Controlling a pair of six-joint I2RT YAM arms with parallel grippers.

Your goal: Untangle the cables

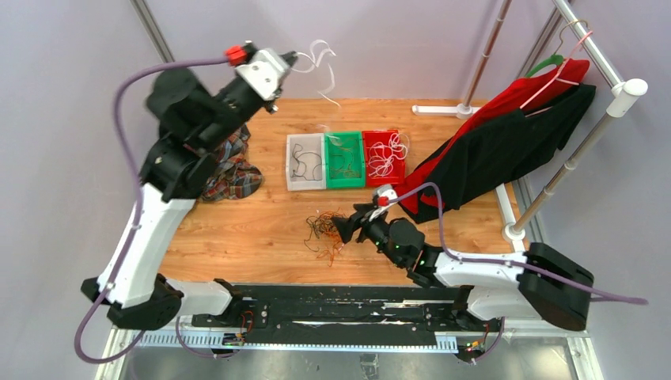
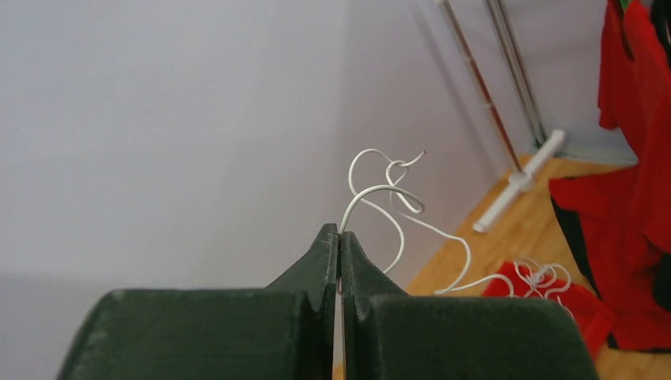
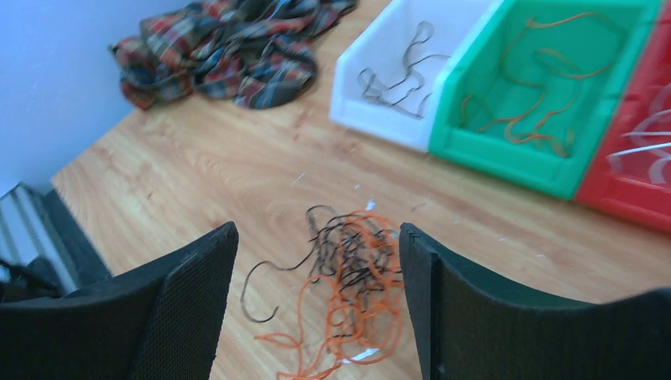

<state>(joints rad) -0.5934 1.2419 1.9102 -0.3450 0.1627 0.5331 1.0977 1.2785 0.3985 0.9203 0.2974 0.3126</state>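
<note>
A tangled heap of orange and black cables point(image 1: 324, 231) point(image 3: 372, 293) lies on the wooden table near its middle front. My right gripper point(image 1: 342, 229) point(image 3: 316, 237) hovers just right of the heap, open, with nothing between its fingers. My left gripper point(image 1: 290, 60) point(image 2: 339, 233) is raised high at the back left and is shut on a curly white cable point(image 1: 320, 65) point(image 2: 388, 194) that dangles from its tips. More cables lie sorted in three bins: black in the white one, orange in the green one, white in the red one.
White bin point(image 1: 292, 150), green bin point(image 1: 329, 181) and red bin point(image 1: 369, 142) stand side by side at the back centre. A plaid cloth point(image 1: 229, 170) lies left of them. A red and black garment point(image 1: 506, 142) hangs on a rack at the right.
</note>
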